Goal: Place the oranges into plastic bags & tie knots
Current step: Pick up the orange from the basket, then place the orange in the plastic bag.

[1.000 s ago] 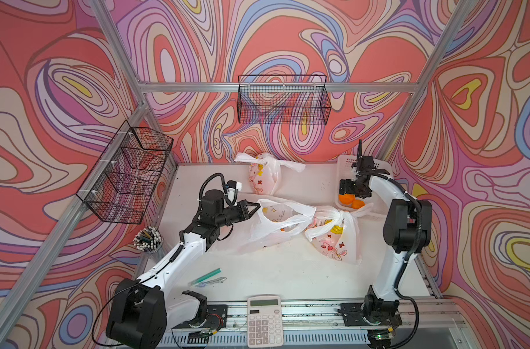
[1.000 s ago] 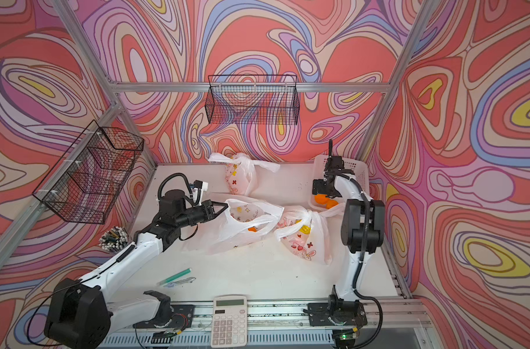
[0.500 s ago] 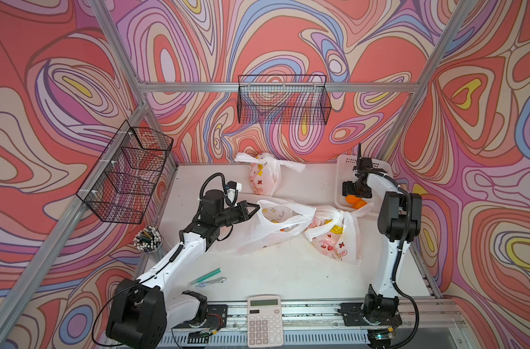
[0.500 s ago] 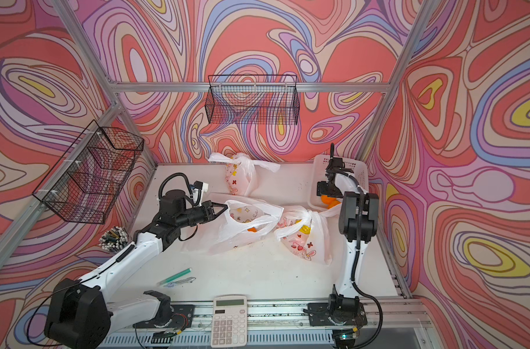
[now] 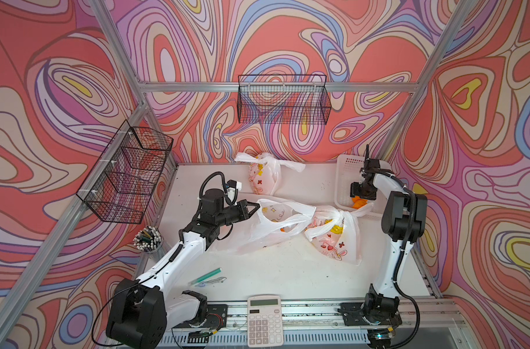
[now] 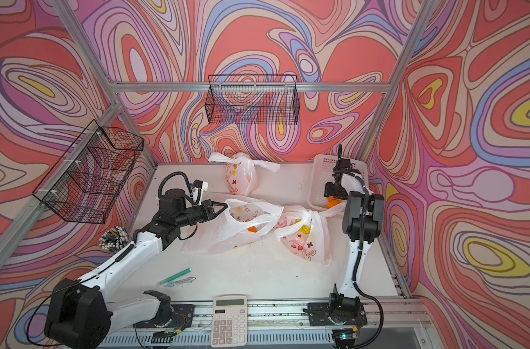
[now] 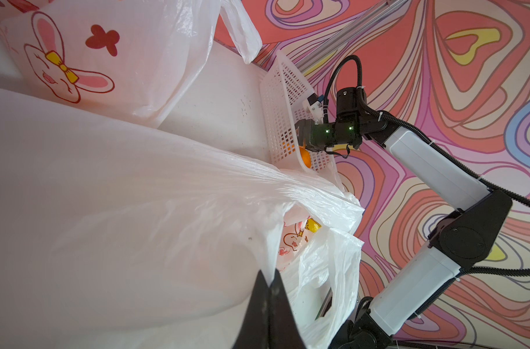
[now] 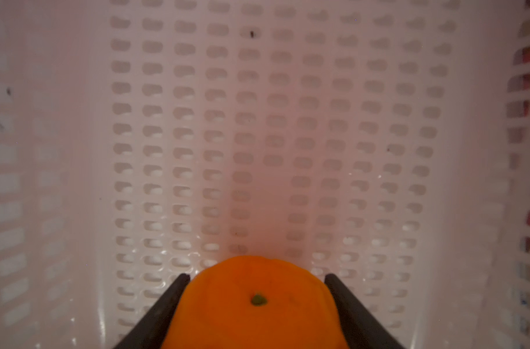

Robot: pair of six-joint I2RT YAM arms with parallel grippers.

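My left gripper (image 5: 257, 206) (image 7: 269, 282) is shut on the rim of the open plastic bag (image 5: 269, 229) (image 6: 233, 232) and holds its mouth up. One orange (image 5: 283, 228) lies inside that bag. My right gripper (image 5: 360, 201) (image 8: 256, 276) reaches down into the white perforated basket (image 5: 346, 169). Its jaws press on both sides of an orange (image 8: 257, 302) (image 7: 305, 155). Two more plastic bags are tied. One (image 5: 336, 238) lies right of the open bag with its knot (image 5: 337, 215) on top. Another (image 5: 262, 178) stands at the back wall, its knot (image 5: 268, 157) upward.
A calculator (image 5: 263, 320) lies at the front edge. A green pen and a metal compass (image 5: 206, 276) lie at the front left. A cup of pens (image 5: 147, 238) stands at the left edge. Black wire baskets hang on the left wall (image 5: 128, 175) and back wall (image 5: 283, 99).
My right gripper has narrowed its jaws onto the orange in the white basket, and the right arm's elbow has shifted. The left arm and the open bag have not moved.
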